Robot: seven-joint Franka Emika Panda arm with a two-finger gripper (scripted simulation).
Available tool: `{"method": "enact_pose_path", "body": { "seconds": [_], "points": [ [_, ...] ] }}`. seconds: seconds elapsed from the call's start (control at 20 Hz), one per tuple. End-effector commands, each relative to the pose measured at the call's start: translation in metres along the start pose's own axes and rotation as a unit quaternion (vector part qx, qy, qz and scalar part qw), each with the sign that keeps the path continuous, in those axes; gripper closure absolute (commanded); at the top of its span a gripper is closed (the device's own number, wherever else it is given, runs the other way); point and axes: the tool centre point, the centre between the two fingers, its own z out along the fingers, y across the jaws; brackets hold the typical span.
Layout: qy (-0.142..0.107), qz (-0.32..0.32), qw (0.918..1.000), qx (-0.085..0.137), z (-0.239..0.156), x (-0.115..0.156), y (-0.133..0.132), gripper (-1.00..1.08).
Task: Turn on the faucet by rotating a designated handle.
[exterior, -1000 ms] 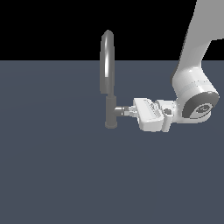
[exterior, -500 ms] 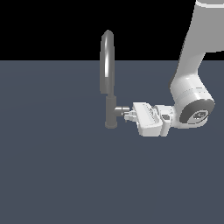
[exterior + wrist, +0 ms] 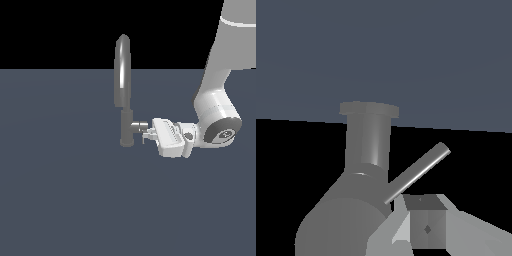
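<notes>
Grey brushed metal is catching the light on the faucet (image 3: pixel 122 90), which is standing upright on the dark blue-grey floor (image 3: pixel 60 200) in the exterior view, its handle (image 3: pixel 137 124) sticking out toward that view's right. The white gripper (image 3: pixel 145 133) is reaching in level beside the stub, fingertips touching or nearly so; whether they are clamping I cannot tell. Seen from the wrist, the handle's thin lever rod (image 3: pixel 417 172) is slanting past one fingertip (image 3: pixel 427 227). No writing is showing.
</notes>
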Motion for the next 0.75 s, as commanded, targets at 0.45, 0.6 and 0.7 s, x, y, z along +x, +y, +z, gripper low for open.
{"method": "enact_pose_path", "body": {
  "seconds": [0.45, 0.6, 0.7],
  "points": [
    [0.006, 0.019, 0.9998, 0.005, 0.002, 0.039, -0.011, 1.08],
    [0.007, 0.024, 0.9997, 0.006, 0.002, 0.049, -0.014, 1.08],
    [0.007, 0.026, 0.9996, 0.006, 0.003, 0.052, -0.015, 1.08]
  ]
}}
